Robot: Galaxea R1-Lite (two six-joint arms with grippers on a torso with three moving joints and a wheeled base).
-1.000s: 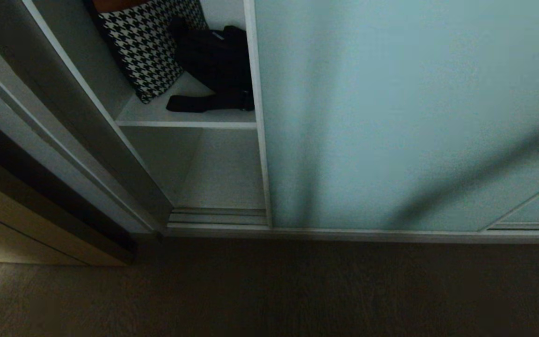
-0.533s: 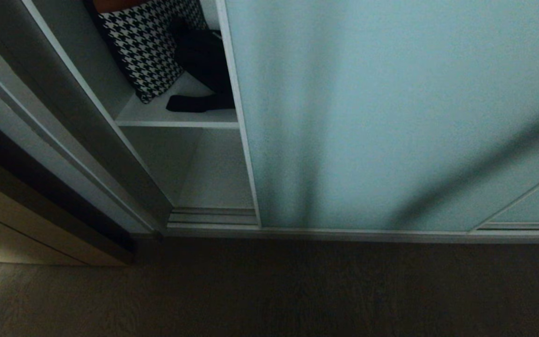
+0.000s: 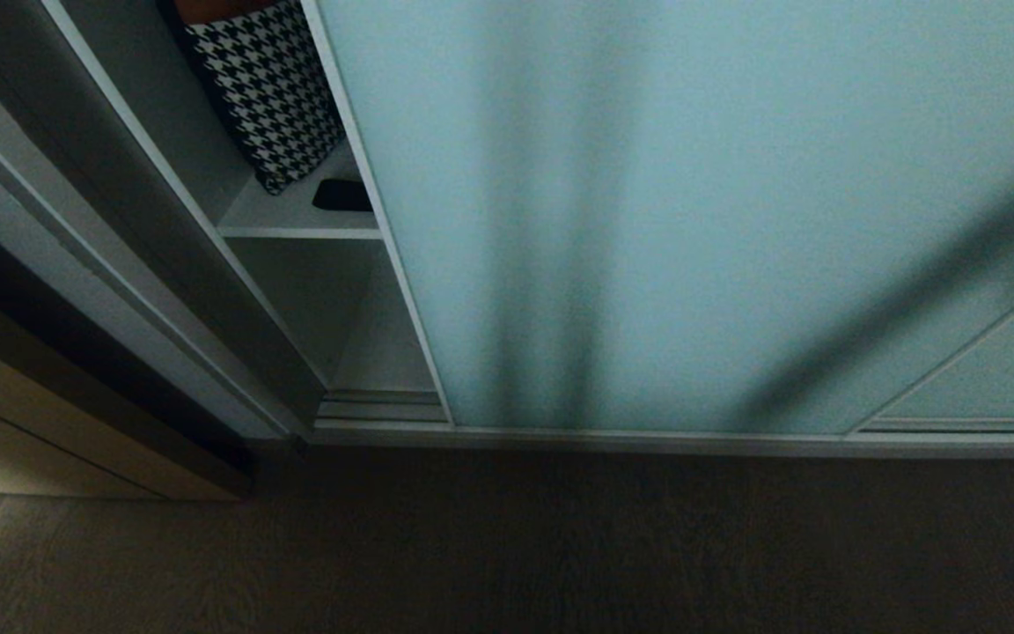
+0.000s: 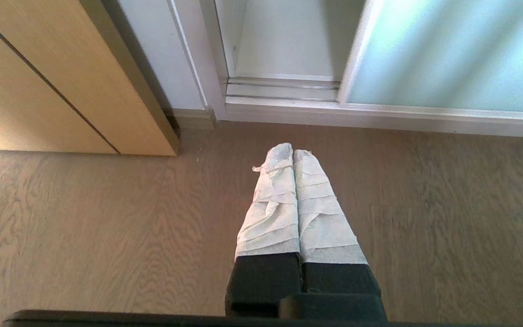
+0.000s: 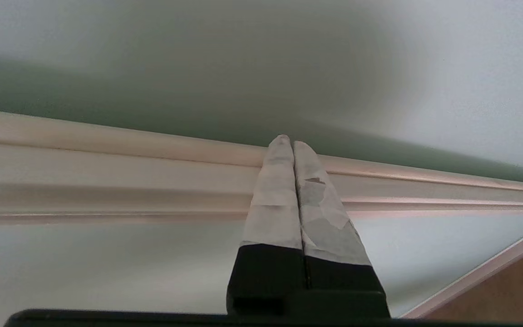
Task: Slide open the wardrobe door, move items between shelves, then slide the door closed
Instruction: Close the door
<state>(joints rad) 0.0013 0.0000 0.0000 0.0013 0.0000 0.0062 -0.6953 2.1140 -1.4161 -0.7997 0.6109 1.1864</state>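
Right pincer (image 5: 287,141) closed, tips at sliding wardrobe door (image 5: 261,68) frame.

A black-and-white houndstooth fabric cushion (image 3: 271,92) leans tilted at the upper left of the head view. Grey-brown wood-grain floor (image 3: 507,546) fills the bottom of the frame. A pale tan wooden panel (image 3: 40,440) with a thin dark seam occupies the lower left.
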